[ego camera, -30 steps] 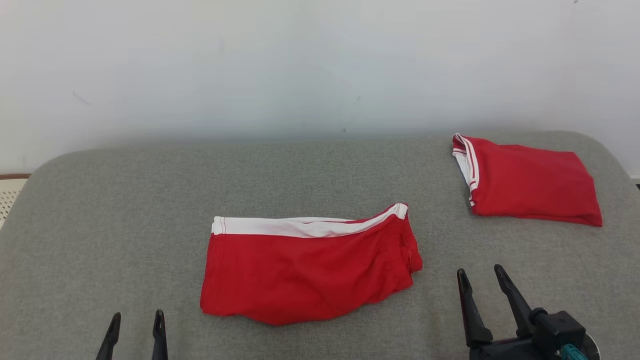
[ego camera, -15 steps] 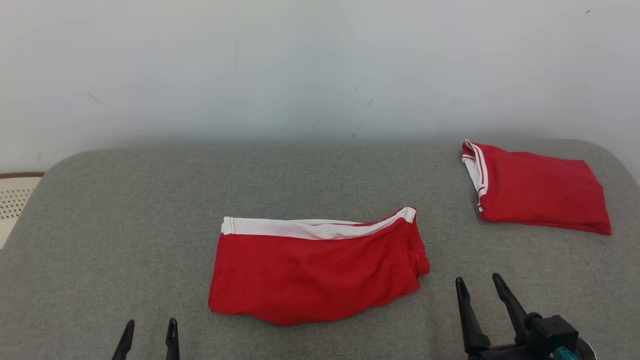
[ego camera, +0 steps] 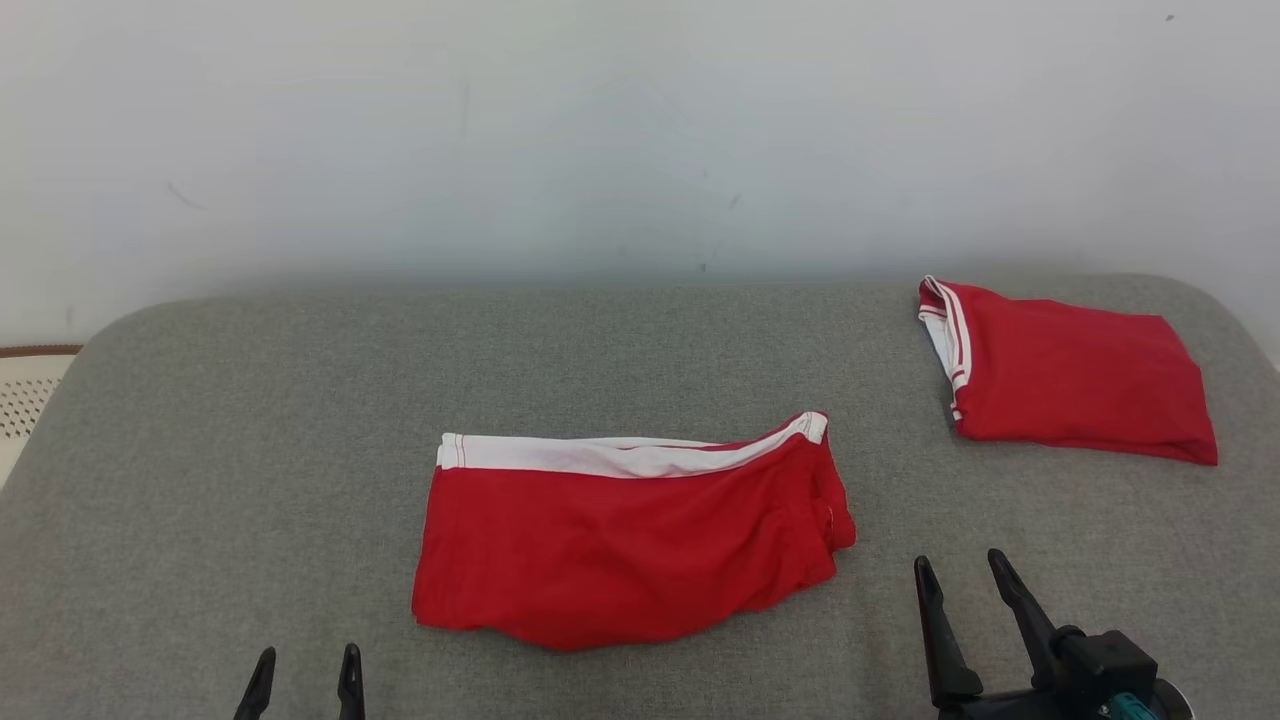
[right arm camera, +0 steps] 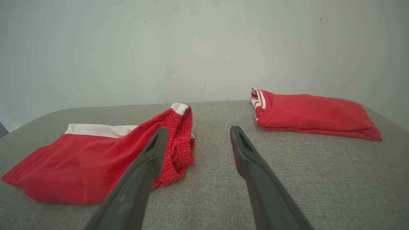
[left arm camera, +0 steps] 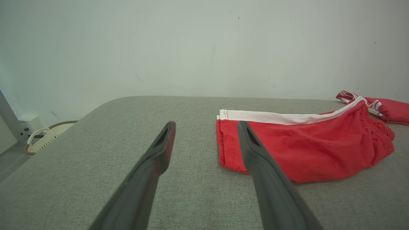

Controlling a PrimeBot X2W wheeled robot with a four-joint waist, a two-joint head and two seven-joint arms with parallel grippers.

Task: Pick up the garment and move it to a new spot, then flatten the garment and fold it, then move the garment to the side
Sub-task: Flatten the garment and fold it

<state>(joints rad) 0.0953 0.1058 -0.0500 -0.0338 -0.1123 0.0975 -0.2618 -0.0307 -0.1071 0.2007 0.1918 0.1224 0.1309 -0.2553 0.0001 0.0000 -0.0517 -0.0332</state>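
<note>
Left pincer (ego camera: 309, 652) and right pincer (ego camera: 958, 558) stand released and empty at the bottom corners. Red shorts (ego camera: 625, 540) lie mid-frame on the counter (ego camera: 250, 420), apart from both. Soft, light and floppy, I judge: grip the waistband (ego camera: 825, 500) and hem. Another garment (ego camera: 1075, 385) lies folded upper right. Far left, perhaps a basket (ego camera: 25, 400), contents unseen.

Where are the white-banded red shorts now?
In the head view, the red shorts lie centred on the grey table, ahead of the left gripper and right gripper; the folded garment lies far right.
</note>
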